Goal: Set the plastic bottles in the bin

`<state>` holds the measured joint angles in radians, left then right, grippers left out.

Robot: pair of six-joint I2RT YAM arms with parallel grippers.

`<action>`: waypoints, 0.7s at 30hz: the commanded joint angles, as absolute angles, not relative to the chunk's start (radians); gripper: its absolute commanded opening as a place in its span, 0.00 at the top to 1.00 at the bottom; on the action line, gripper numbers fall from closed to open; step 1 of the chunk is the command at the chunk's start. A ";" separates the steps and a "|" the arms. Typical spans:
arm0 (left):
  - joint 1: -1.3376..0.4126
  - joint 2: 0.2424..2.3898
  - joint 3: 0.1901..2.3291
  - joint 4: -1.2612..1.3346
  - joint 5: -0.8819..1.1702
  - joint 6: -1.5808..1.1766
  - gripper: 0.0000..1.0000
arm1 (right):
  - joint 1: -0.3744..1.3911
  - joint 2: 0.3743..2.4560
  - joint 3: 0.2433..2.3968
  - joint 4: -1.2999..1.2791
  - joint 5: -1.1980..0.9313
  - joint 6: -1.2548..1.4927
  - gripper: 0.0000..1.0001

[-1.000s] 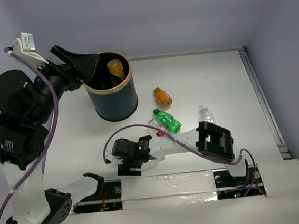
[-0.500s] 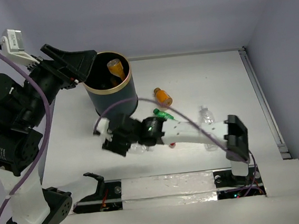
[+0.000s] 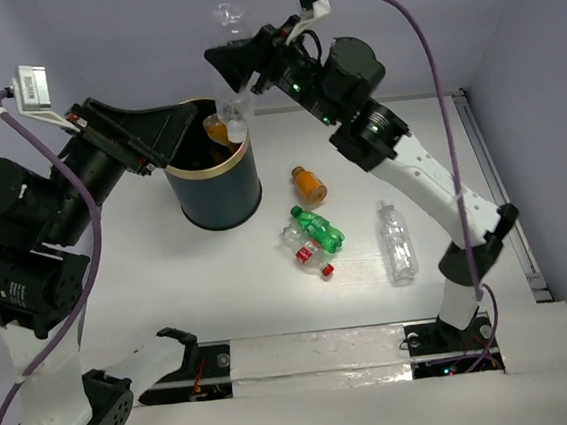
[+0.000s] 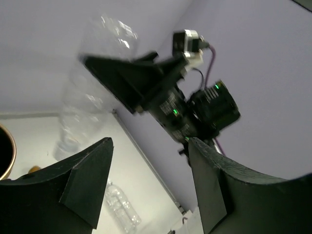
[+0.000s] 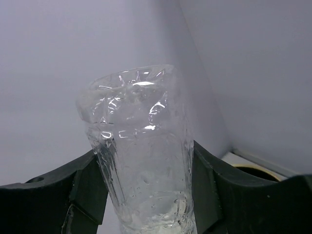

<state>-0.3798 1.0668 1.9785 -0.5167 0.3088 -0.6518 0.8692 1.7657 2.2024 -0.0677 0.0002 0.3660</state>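
Crinkled clear bottle point(image 5: 136, 112) (ridged end showing), clamped in right gripper point(image 5: 144, 161) above gold-rimmed bin point(image 3: 216, 194), left gripper point(image 4: 148, 146) spread, empty.

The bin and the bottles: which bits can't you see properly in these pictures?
- Top view: the inside of the bin is mostly dark, and the left tool and the raised clear bottle cover part of it.
- Left wrist view: the clear bottle is blurred.
- Right wrist view: the bottle's lower end is cut off by the bottom edge.
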 commanded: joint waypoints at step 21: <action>-0.383 0.821 1.404 -0.564 0.284 -0.670 0.42 | 0.790 2.286 2.534 0.035 -0.003 0.640 0.02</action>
